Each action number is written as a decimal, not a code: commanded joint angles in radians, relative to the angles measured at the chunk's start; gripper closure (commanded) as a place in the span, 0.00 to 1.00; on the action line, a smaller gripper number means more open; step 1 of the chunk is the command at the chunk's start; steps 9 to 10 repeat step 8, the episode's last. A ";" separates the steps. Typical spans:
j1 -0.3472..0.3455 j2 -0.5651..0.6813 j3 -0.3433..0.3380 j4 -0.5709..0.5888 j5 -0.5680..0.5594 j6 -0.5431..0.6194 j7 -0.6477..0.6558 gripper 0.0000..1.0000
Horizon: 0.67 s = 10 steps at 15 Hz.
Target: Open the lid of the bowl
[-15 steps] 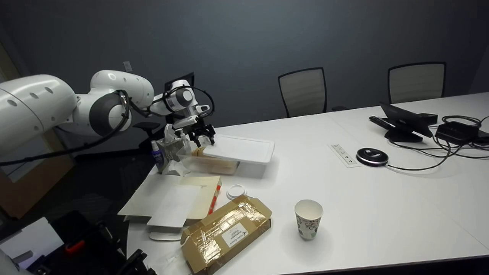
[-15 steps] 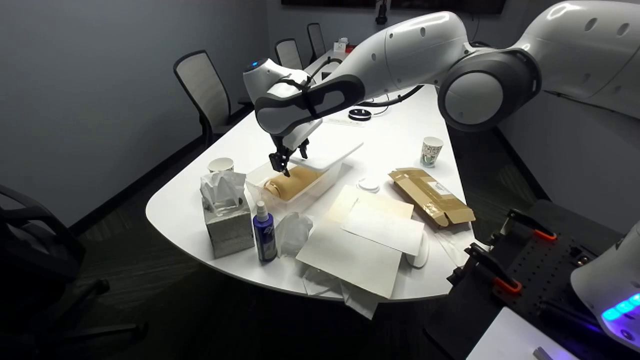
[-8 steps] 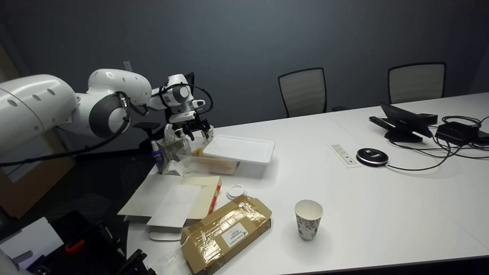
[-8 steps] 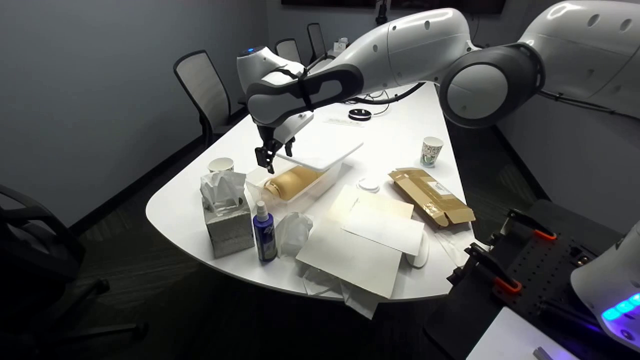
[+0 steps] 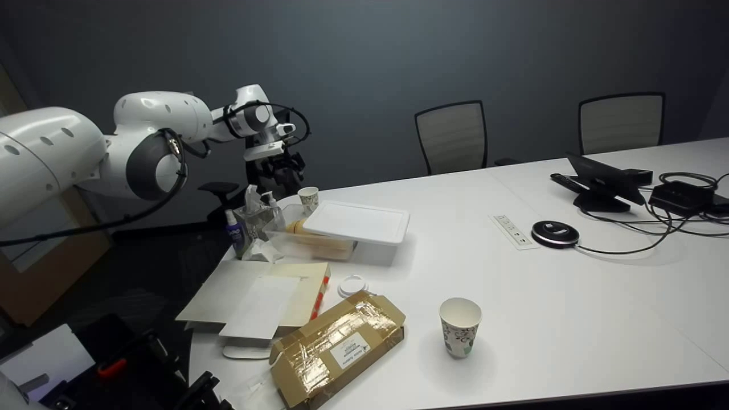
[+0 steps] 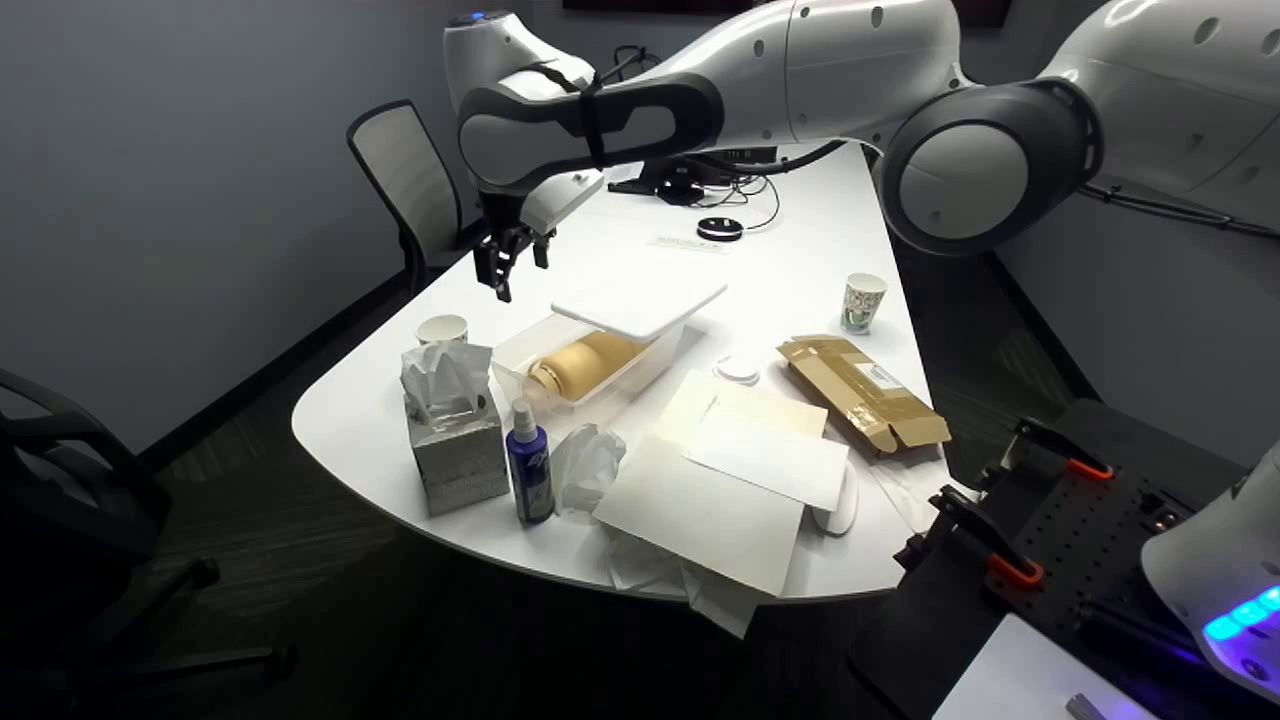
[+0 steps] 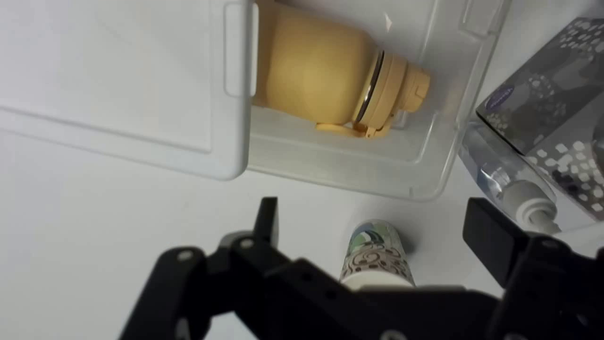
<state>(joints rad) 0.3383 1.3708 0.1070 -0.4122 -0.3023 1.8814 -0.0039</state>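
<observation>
The lid (image 5: 357, 222) is a flat white rectangle with rounded corners and a moulded line running inside its border; the wrist view also shows a narrow oblong moulded near one edge. It lies across one end of the bowl (image 7: 358, 167), leaving the other end uncovered, and juts out past it above the table (image 5: 569, 307). The bowl is a low rectangular box of see-through, slightly milky plastic. A yellow bottle (image 7: 321, 68) lies on its side inside, its cap towards the uncovered end and its far end hidden by the lid. The gripper (image 6: 522, 281) hangs in the air, higher than the lid and apart from it, its fingers spread wide and holding nothing. A patterned paper cup (image 7: 376, 255) stands on the table near the bowl.
</observation>
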 commanded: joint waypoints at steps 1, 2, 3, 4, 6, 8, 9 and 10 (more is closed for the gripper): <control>0.029 -0.041 -0.030 0.030 -0.003 -0.059 -0.030 0.00; 0.045 -0.050 -0.086 0.030 0.045 -0.048 -0.039 0.00; 0.051 -0.056 -0.094 0.032 0.047 -0.052 -0.038 0.00; 0.056 -0.060 -0.105 0.032 0.050 -0.047 -0.042 0.00; 0.064 -0.066 -0.124 0.033 0.049 -0.042 -0.040 0.00; 0.070 -0.071 -0.137 0.032 0.046 -0.044 -0.038 0.00; 0.070 -0.071 -0.137 0.032 0.046 -0.044 -0.038 0.00; 0.070 -0.071 -0.137 0.032 0.046 -0.044 -0.038 0.00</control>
